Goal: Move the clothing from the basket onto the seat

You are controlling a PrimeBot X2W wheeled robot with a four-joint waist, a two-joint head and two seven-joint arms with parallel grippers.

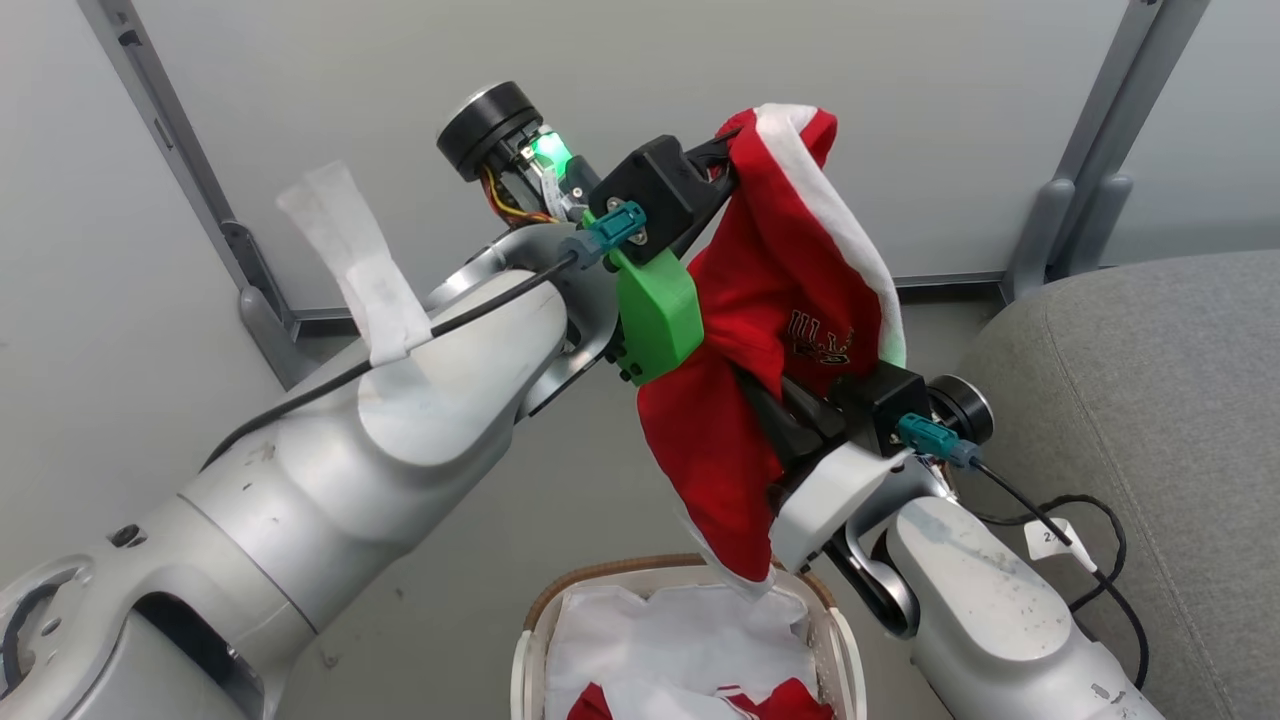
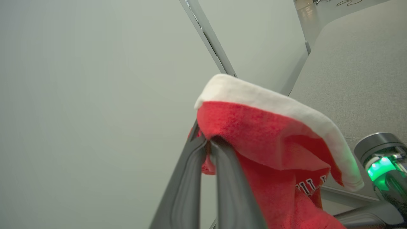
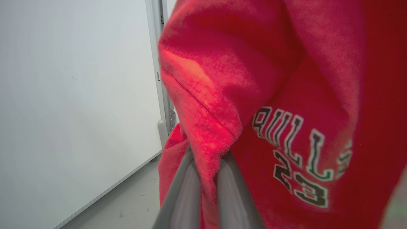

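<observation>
A red garment with white trim hangs in the air above the basket, its lower tip reaching the basket's rim. My left gripper is shut on its top edge; in the left wrist view the fingers pinch red fabric under the white band. My right gripper is shut on a fold at the garment's middle, and its own view shows the fingertips buried in the cloth beside black lettering. More red clothing lies in the basket on the white liner. The grey seat stands to the right.
Pale wall panels with slanted grey metal struts stand behind the arms. A black cable with a white tag loops beside my right forearm, near the seat's edge. Grey floor lies between the basket and the wall.
</observation>
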